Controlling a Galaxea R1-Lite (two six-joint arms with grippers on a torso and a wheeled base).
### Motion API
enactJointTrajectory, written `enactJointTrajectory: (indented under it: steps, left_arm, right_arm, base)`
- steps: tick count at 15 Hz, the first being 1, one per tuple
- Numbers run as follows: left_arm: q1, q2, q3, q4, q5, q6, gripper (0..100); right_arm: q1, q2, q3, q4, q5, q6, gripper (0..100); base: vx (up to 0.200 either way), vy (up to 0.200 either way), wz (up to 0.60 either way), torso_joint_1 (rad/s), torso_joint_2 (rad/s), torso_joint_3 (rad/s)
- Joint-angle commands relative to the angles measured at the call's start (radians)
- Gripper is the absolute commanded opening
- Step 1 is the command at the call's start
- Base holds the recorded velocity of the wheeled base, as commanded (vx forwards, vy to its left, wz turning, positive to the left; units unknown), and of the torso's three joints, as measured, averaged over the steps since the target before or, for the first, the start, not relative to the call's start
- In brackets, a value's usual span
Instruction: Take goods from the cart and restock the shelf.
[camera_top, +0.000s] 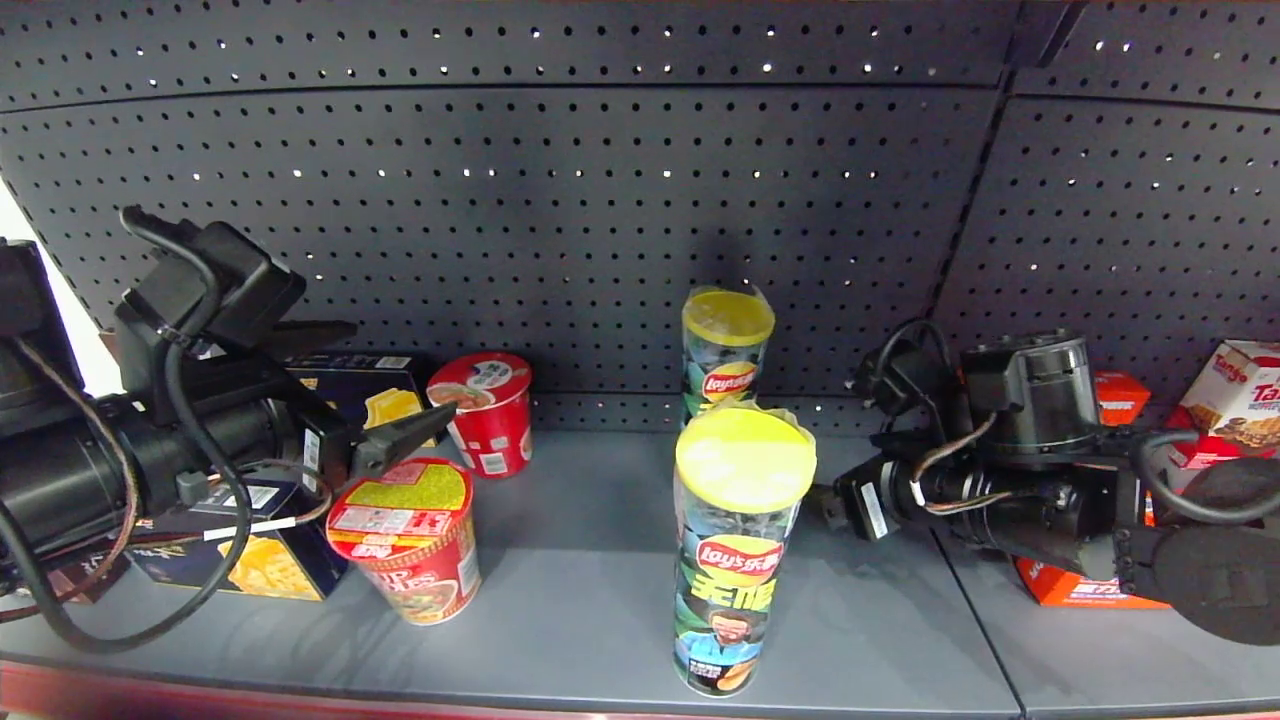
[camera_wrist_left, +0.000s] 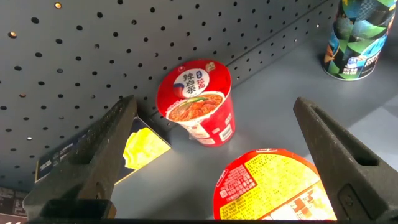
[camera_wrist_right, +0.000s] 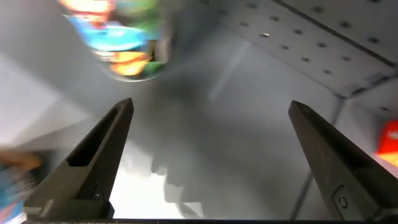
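Note:
Two tall chips cans with yellow lids stand mid-shelf, one at the front (camera_top: 738, 560) and one behind it (camera_top: 725, 355). To the left are a cup noodle with a yellow-red lid (camera_top: 410, 540) and a red cup noodle (camera_top: 485, 410) near the back panel. My left gripper (camera_top: 400, 370) hangs open above the front cup; in the left wrist view its open fingers (camera_wrist_left: 214, 106) frame the red cup (camera_wrist_left: 199, 102) and the yellow-lid cup (camera_wrist_left: 273, 186). My right gripper (camera_wrist_right: 211, 106) is open and holds nothing, just right of the front can, whose base (camera_wrist_right: 118, 37) shows blurred.
Dark blue snack boxes (camera_top: 260, 560) lie under and behind my left arm. An orange box (camera_top: 1080, 590) and a red-and-white wafer box (camera_top: 1235, 400) sit at the right. The grey shelf (camera_top: 580, 600) ends in a pegboard back panel (camera_top: 560, 220).

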Motion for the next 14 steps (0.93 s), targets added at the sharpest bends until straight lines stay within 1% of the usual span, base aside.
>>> enactJointTrajectory:
  steps: [1,3,6,14]
  left_arm:
    - [-0.001,0.001,-0.006,0.0,-0.001,0.0,100]
    - [-0.001,0.003,-0.006,0.0,0.001,0.0,100]
    - [0.001,0.003,-0.004,0.0,0.001,0.0,100]
    - [0.001,0.003,0.0,0.0,0.001,0.0,100]
  right_arm:
    - [-0.006,0.038,-0.019,-0.001,-0.006,-0.001,100]
    - [-0.012,0.066,-0.045,-0.001,-0.009,-0.001,100]
    - [-0.037,0.132,-0.131,-0.001,-0.007,-0.001,100]
    - [-0.028,0.227,-0.244,-0.002,-0.009,0.002,100]
  base:
    - [0.0,0.0,0.0,0.0,0.0,0.0]
    - [0.0,0.0,0.0,0.0,0.0,0.0]
    - [0.0,0.0,0.0,0.0,0.0,0.0]
    - [0.0,0.0,0.0,0.0,0.0,0.0]
